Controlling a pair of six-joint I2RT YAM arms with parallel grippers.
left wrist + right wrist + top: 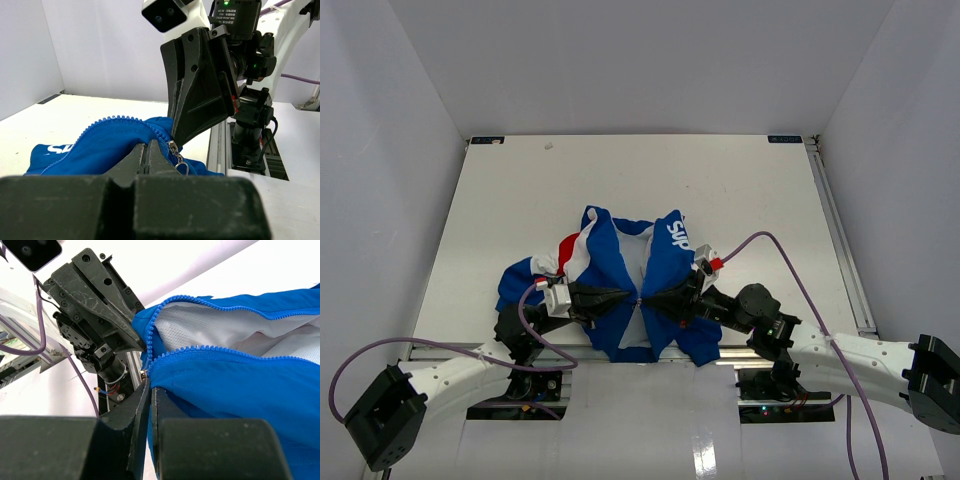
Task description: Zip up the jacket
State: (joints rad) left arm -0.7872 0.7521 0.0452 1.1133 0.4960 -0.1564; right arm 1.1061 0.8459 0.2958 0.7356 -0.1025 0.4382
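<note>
The blue jacket [610, 265] lies open on the table with its white lining [225, 330] showing between the two zipper rows. My left gripper [631, 298] and right gripper [646, 298] meet tip to tip at the lower part of the front opening. In the right wrist view, the right gripper [150, 387] is shut with blue fabric pinched between its fingers, just below the zipper teeth [210, 351]. The left gripper [147, 145] is shut on the other zipper edge. The metal slider with its ring pull [176, 154] hangs right beside its tip.
The white table [740, 190] extends beyond the jacket to the back wall [640, 139]. A metal rail [840, 240] runs along the right edge. Purple cables [790, 265] loop from both arms. White walls enclose the workspace.
</note>
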